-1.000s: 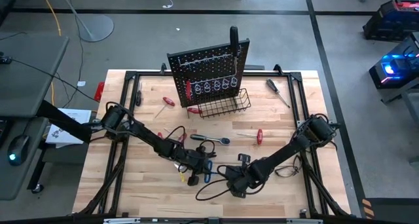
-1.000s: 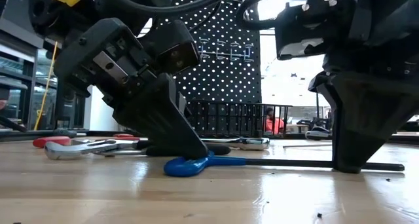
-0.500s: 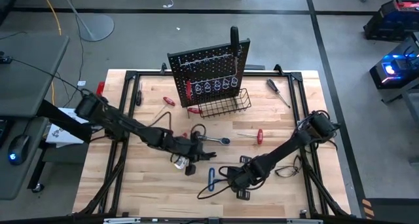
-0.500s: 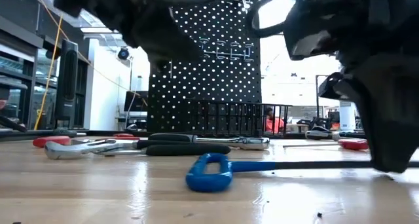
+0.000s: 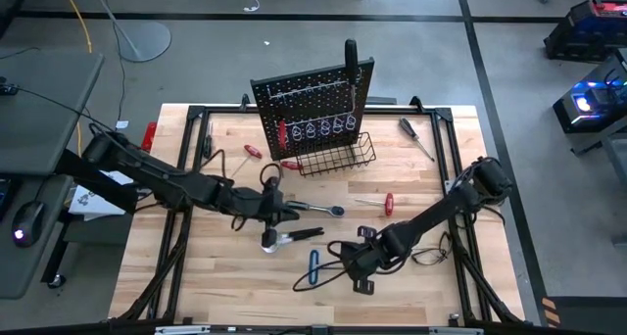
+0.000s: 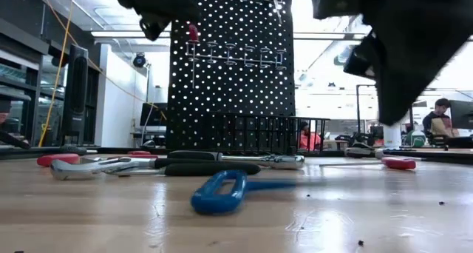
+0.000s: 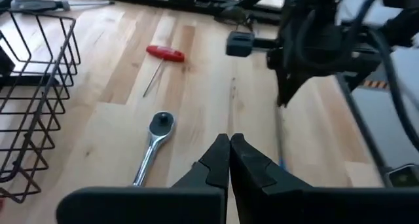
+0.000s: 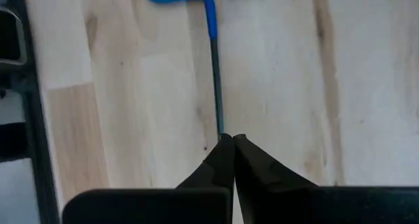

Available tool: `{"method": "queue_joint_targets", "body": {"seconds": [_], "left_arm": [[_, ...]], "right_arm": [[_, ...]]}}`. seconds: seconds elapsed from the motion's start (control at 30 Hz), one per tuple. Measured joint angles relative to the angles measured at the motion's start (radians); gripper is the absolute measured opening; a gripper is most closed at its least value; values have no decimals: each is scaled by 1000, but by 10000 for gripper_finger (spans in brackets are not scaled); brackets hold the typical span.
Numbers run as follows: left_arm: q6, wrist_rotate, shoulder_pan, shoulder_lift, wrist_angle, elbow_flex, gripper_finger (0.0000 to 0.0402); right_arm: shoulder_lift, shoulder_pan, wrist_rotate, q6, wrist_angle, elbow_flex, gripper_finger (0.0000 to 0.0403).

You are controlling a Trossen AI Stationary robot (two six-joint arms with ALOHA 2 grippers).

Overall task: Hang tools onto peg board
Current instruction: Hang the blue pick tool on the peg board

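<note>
A blue T-shaped hex key point(image 5: 313, 267) lies on the wooden table, its handle point(image 6: 219, 192) toward the left. My right gripper point(image 8: 228, 140) is shut, and its fingertips hang above the free end of the key's dark shaft. In the low view my right gripper point(image 6: 395, 98) hangs above the tabletop. My left gripper point(image 7: 229, 144) is shut and empty, raised over the table's middle point(image 5: 284, 215) by a silver ratchet wrench point(image 7: 150, 149). The black peg board point(image 5: 312, 102) stands at the far edge with a red-handled tool point(image 5: 282, 132) hung on it. My right gripper points down with its shut fingertips above the free end of the hex key's shaft point(image 8: 219, 127). The fingers themselves hide that spot. The key's blue handle rests on the table.
A wire basket point(image 5: 338, 155) sits at the board's foot. Red-handled screwdrivers point(image 5: 388, 204) point(image 5: 252, 151) and a black screwdriver point(image 5: 413, 136) lie loose on the table. A black cable point(image 5: 328, 276) loops by the right gripper. A black tubular frame point(image 5: 186, 159) rims the table.
My left gripper has risen from beside the hex key and gone toward the table's far edge, over the ratchet wrench. My right gripper has risen off the tabletop. The hex key has slid a little, its handle ending nearer the table's front edge.
</note>
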Motion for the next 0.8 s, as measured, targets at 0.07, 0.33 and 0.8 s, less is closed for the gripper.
{"method": "queue_joint_targets", "body": {"seconds": [0.07, 0.33, 0.8], "left_arm": [[-34, 25, 0, -30, -8, 0, 0], [-161, 91, -28, -29, -38, 2, 13], [-8, 192, -143, 403, 337, 1, 1]], "right_arm": [[-11, -10, 2, -6, -1, 1, 2], [-19, -33, -26, -57, 25, -23, 1], [-26, 22, -133, 70, 139, -82, 0]]}}
